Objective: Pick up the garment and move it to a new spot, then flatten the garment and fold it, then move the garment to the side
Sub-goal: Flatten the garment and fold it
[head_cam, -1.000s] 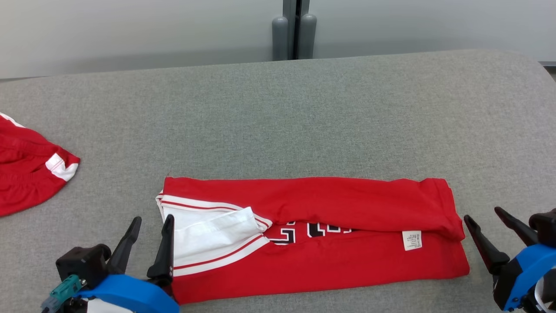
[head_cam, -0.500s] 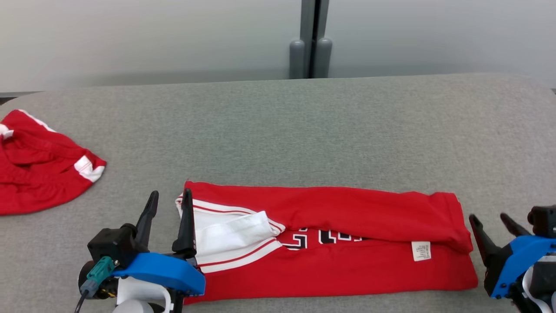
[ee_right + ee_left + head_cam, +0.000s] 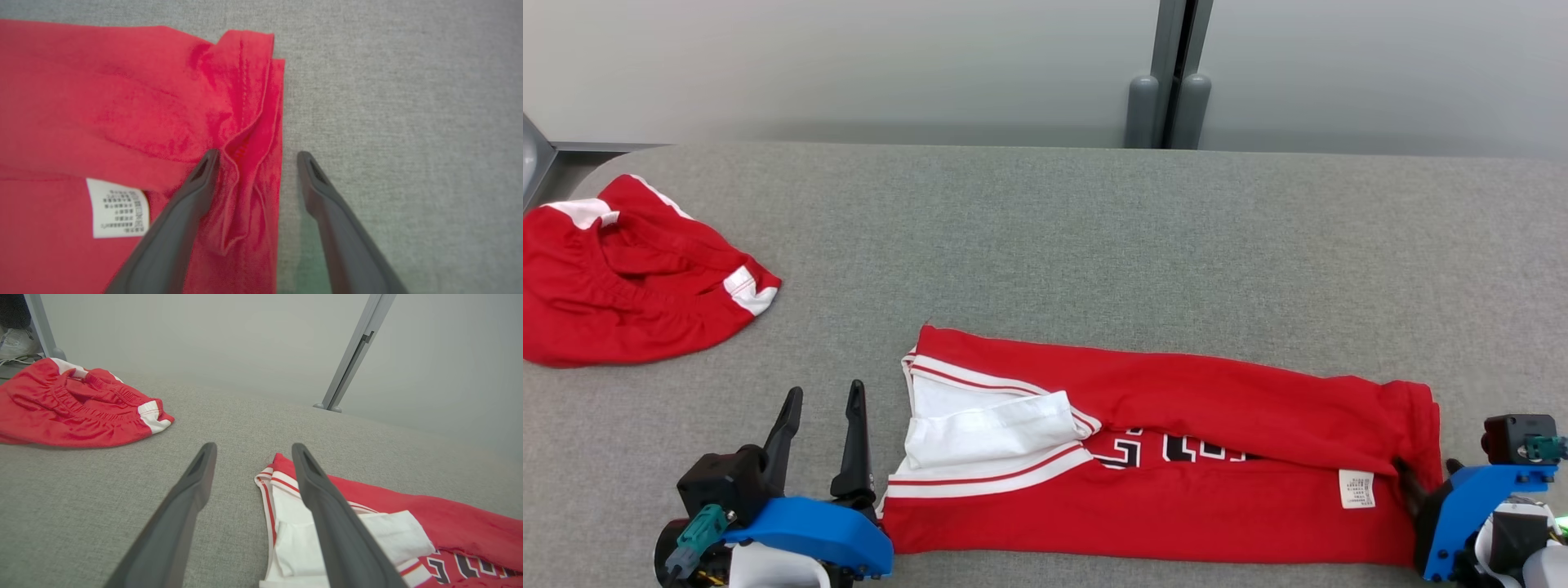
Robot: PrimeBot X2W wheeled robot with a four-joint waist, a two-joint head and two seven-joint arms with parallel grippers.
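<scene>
- Bench: grey cloth top, wide, rounded far-left corner, backed by pale wall.
- Jersey: red, folded lengthwise into long strip, flat along near edge of bench, right of centre. Left end near L gripper, right end at R gripper. Top layer folded over from far side, rumpled at right end.
- Shorts: red w/ white trim, bunched in heap at far-left corner of bench, well apart from jersey.
- L gripper: fingers spread wide, nothing between, pointing toward far edge. Near edge of bench, just beside jersey's left end. In L wrist view, right finger crosses in front of jersey's white part, left finger over bare bench. Contact w/ cloth or bench: none.
- R gripper: fingers spread wide, aimed down, astride jersey's right-end hem. One finger over red cloth by a raised crease, other over bare bench just beside hem. Not clamped on cloth; touching or not, can't tell.
- Post: grey, upright, behind far edge, right of centre.
- White panel: at jersey's left end, red stripes along its borders, one flap turned over.
- Lettering: black w/ white outline, partly hidden under folded top layer, mid-strip.
- Label: small, white, printed, near jersey's right end, just beside R gripper's cloth-side finger in R wrist view.
</scene>
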